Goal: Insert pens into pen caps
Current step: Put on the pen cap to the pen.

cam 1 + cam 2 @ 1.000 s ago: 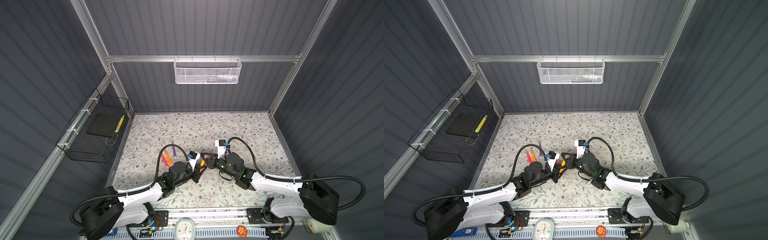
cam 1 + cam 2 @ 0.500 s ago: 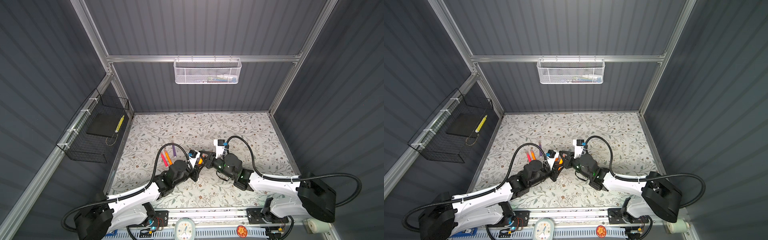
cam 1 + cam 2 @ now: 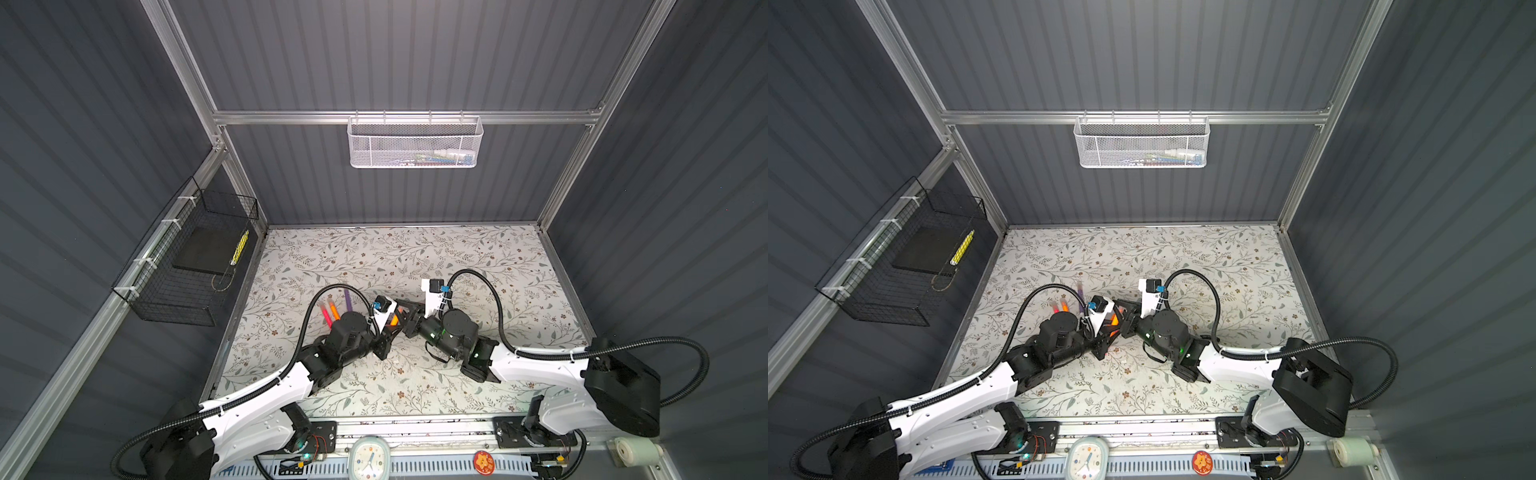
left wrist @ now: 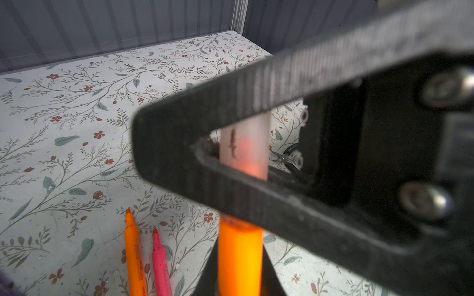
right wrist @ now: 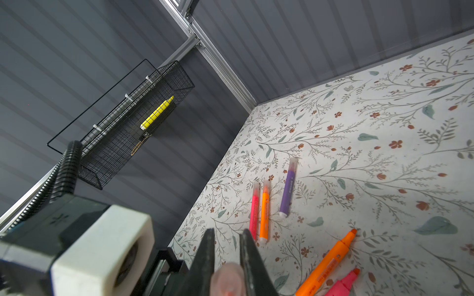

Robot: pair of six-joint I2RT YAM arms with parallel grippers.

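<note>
Orange pen (image 4: 239,248), pinched by left pincer (image 4: 239,275), sits tip-first inside cap (image 4: 246,148) pinched by right pincer (image 5: 227,238), uncapped pens (image 5: 325,264) nearby.

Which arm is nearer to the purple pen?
Left. The left arm's wrist sits right at the purple pen's near end; the right arm comes in from the other side, beyond it.

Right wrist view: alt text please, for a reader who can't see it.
The right gripper is shut on a pale pink pen cap, seen end-on. Beyond it, on the floral table, lie a capped pink pen, a capped orange pen and a capped purple pen, plus an uncapped orange pen and an uncapped pink pen.
</note>
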